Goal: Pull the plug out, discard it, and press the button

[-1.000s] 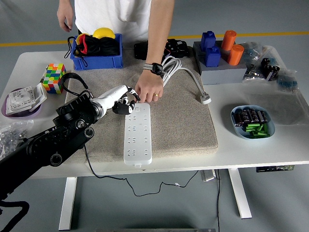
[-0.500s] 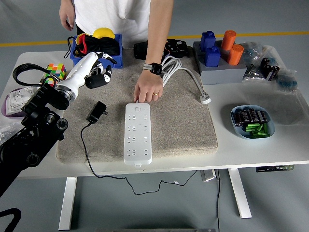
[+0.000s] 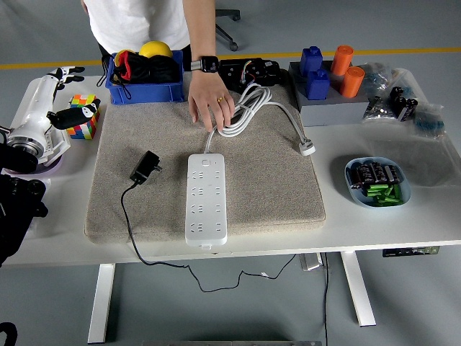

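A white power strip (image 3: 206, 198) lies lengthwise on the beige mat (image 3: 274, 187), its button end toward the far side. A black plug (image 3: 146, 166) with a black cable lies loose on the mat to the strip's left. My left hand (image 3: 63, 94) is raised at the far left over the table's edge, fingers spread and empty, beside a colour cube (image 3: 84, 115). A person's hand (image 3: 209, 107) rests on the coiled white cable (image 3: 248, 108) just beyond the strip. My right hand is out of view.
A blue bin (image 3: 144, 76) with black and yellow items stands at the back left. Blue and orange blocks (image 3: 328, 72) sit on a grey base at the back right. A blue bowl of batteries (image 3: 377, 182) is at the right. A white plug (image 3: 307, 148) lies on the mat's right edge.
My left hand moved away from the strip and swung back to the far left. The person's hand moved off the strip back onto the white cable.
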Available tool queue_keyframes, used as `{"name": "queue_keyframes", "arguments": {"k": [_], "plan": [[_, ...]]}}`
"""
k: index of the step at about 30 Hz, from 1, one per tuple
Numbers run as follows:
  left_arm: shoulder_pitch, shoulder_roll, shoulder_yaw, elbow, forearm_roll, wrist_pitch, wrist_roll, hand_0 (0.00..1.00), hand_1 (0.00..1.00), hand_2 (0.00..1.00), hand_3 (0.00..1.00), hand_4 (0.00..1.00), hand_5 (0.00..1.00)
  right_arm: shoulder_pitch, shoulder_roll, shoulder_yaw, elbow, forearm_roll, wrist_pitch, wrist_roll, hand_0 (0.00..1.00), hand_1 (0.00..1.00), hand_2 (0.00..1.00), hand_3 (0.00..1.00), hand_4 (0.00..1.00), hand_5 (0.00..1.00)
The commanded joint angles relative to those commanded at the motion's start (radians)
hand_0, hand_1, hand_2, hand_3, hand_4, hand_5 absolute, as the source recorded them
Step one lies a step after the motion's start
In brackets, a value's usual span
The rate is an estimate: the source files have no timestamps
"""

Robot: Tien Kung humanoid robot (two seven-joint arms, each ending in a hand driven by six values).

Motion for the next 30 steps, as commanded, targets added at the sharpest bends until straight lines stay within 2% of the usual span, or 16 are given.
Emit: {"name": "queue_keyframes", "arguments": {"k": [3, 4, 13, 30], "plan": [[0.006, -0.001, -0.02, 0.001, 0.005, -0.004, 0.003, 0.914, 0.943, 0.866, 0.868, 0.763, 0.328, 0.002, 0.0, 0.0, 0.0, 0.002, 0.0, 0.002, 0.74, 0.658, 0.641, 0.611, 0.66, 0.47], [0.008, -0.001, -0.023, 0.002, 0.005, -0.007, 0.005, 0.926, 0.953, 0.878, 0.877, 0.774, 0.4, 0.002, 0.001, -0.001, 0.0, 0.003, 0.0, 0.002, 0.74, 0.658, 0.641, 0.61, 0.66, 0.471], [0.014, 0.001, -0.034, -0.003, 0.004, -0.013, 0.008, 0.929, 0.949, 0.872, 0.882, 0.777, 0.415, 0.001, -0.001, -0.003, 0.0, 0.001, 0.001, -0.003, 0.74, 0.659, 0.641, 0.61, 0.66, 0.47], [0.012, 0.006, -0.025, -0.012, -0.005, 0.001, -0.011, 0.928, 0.927, 0.856, 0.862, 0.768, 0.423, 0.005, -0.006, -0.019, 0.0, 0.006, -0.002, -0.004, 0.74, 0.659, 0.64, 0.61, 0.66, 0.471]]}}
